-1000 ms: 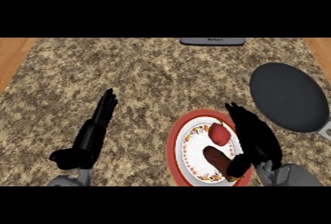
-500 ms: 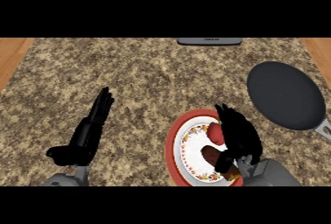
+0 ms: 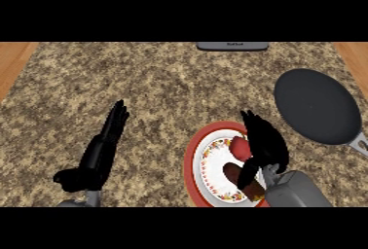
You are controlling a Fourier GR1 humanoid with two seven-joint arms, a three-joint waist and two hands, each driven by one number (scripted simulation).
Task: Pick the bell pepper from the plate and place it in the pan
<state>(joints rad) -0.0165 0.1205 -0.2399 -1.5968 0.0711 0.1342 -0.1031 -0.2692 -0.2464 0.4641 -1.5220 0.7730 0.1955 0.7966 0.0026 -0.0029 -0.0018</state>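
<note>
A red bell pepper (image 3: pixel 239 147) lies on a red-rimmed white plate (image 3: pixel 195 160) at the lower middle of the head view. My right hand (image 3: pixel 263 143) is over the plate's right side, fingers straight and pointing away, its thumb reaching down beside the pepper. The pepper's right side is hidden by that hand. I cannot tell whether the hand touches it. A dark round pan (image 3: pixel 317 105) sits to the upper right, its handle (image 3: pixel 357 144) pointing to the lower right. My left hand (image 3: pixel 101 151) rests open on the counter at the left.
The speckled stone counter (image 3: pixel 165 87) has wooden strips at its left and right ends. A dark grey device (image 3: pixel 231 45) sits at the far edge. A long brown item lies on the plate below the pepper.
My right hand has shifted left over the plate, nearer the pepper. The pan and plate appear a little further left in the view. The left hand stays open.
</note>
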